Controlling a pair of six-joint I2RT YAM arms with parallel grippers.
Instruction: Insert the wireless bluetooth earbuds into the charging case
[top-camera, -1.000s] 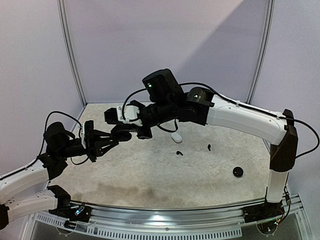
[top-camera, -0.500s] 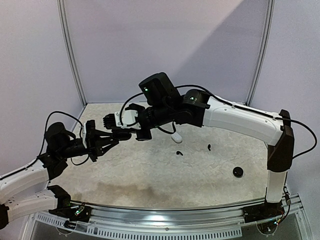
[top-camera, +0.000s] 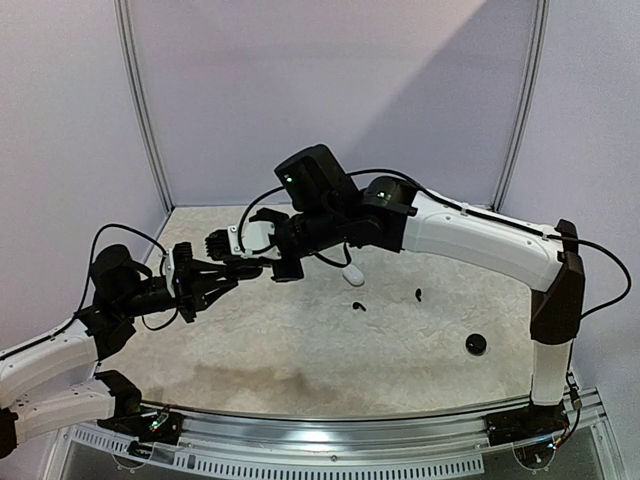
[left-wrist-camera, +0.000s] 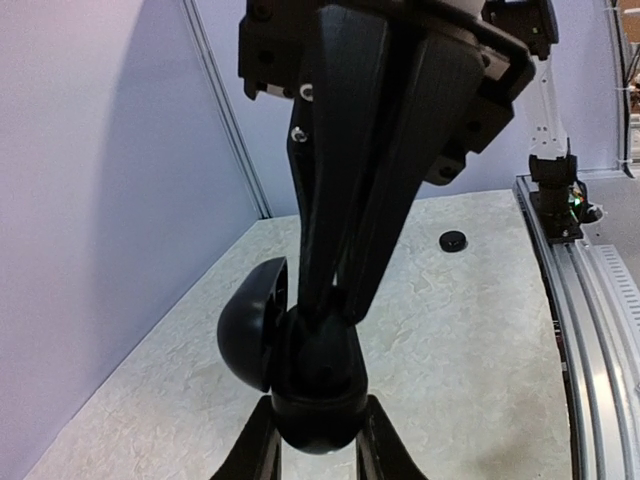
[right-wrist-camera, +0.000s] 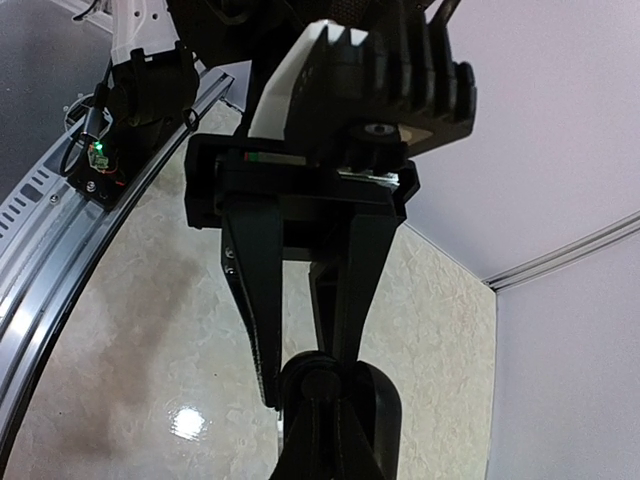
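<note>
Both hands meet in the air over the left part of the tabletop (top-camera: 300, 350). The left hand (left-wrist-camera: 320, 440) is clamped around the base of a small round black charging case (left-wrist-camera: 315, 405), with the opening turned toward the other arm. The lid (left-wrist-camera: 250, 335) is swung open to one side, clear of the approach. Likely reason for gripping the case rather than leaving it lying: held off the surface, it cannot slide away under a push. The right hand (left-wrist-camera: 332, 300) meets it head-on, fingers pressed together, tips right at the case opening. Whether a bud is pinched between them I cannot tell, since tips and case are all black and merge in both wrist views. Judged step: seating a bud in the case. Lying on the tabletop, well apart from the hands, are one black earbud (top-camera: 358, 305) and a second black earbud (top-camera: 417, 294) further right. There is also a small white piece (top-camera: 352, 276) partly behind the right arm (bud or case, too small to say) and a black round object (top-camera: 476, 344) nearer the right arm's base. At least two buds are not yet cased.
</note>
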